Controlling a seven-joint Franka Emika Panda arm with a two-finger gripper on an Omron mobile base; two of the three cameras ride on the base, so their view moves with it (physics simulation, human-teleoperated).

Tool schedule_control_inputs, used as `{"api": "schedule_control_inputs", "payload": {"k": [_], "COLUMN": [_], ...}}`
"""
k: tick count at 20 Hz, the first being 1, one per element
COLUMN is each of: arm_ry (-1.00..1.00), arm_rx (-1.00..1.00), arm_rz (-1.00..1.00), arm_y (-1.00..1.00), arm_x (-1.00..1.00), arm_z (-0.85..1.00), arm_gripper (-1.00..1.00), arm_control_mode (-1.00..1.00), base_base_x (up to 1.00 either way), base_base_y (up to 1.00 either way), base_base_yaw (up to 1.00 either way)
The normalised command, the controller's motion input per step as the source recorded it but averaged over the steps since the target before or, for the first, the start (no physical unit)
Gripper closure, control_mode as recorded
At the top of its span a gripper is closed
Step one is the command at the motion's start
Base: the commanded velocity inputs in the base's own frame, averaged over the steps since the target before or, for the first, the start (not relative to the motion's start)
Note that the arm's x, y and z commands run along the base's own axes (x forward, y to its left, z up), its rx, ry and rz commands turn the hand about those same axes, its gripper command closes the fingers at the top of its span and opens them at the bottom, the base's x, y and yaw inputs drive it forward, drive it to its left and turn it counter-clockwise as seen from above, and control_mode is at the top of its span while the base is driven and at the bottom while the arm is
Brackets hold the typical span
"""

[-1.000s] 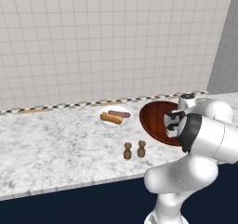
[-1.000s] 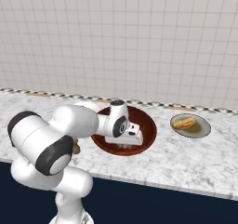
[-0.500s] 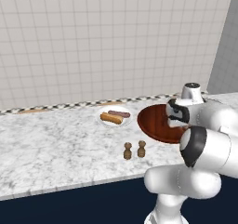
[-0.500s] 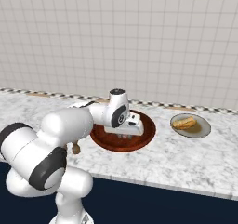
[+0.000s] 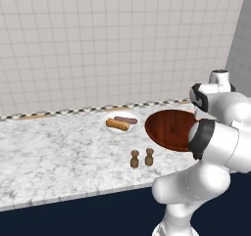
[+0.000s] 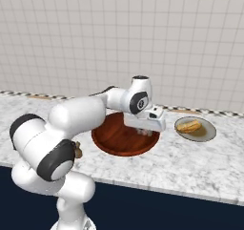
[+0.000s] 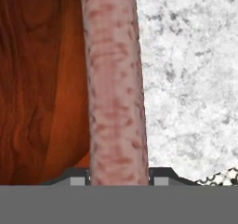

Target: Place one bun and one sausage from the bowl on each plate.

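Reddish-brown bowl (image 5: pixel 171 129): glossy wood-grained dish on the marble counter (image 5: pixel 59 152), just beside the near plate in the left base view and to the left of the far plate in the right base view; no food shows on the part of its floor that is visible.
Sausage (image 7: pixel 115 83): pale pink and mottled, running the full height of the hand view — it passes down between the two finger tips at the bottom, over the bowl's rim, with marble on its other side.
Gripper (image 6: pixel 144 130): closed around the sausage, hanging over the right-hand edge of the bowl in the right base view, between the bowl and the far plate.
Near plate (image 5: pixel 120 124): small and white, left of the bowl in the left base view, carrying a bun (image 5: pixel 117 125) and a darker sausage (image 5: pixel 126 120) side by side.
Far plate (image 6: pixel 195 129): right of the bowl in the right base view, holding one golden bun (image 6: pixel 189 126).
Shakers (image 5: pixel 141 157): two small brown ones, upright, near the counter's front edge — in front of the near plate.
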Motion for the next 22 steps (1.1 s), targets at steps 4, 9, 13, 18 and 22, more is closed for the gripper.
{"api": "schedule_control_inputs", "payload": {"k": [4,9,13,18,22], "arm_ry": [0.0,0.0,0.0,0.0,-0.03], "arm_rx": [0.14,0.03,0.0,-0.01,-0.04], "arm_rz": [-0.22,-0.2,-0.24,-0.17,-0.07], "arm_y": [-0.78,-0.66,-0.48,-0.49,-0.31], "arm_x": [0.39,0.52,0.58,0.62,0.33], "arm_z": [0.08,-0.15,-0.29,-0.55,-0.34], "arm_gripper": [1.0,1.0,1.0,1.0,1.0], "arm_control_mode": [-1.0,-1.0,-1.0,-1.0,-1.0], "base_base_x": [0.0,0.0,0.0,0.0,0.0], "base_base_y": [0.0,0.0,0.0,0.0,0.0], "base_base_yaw": [0.0,0.0,0.0,0.0,0.0]}}
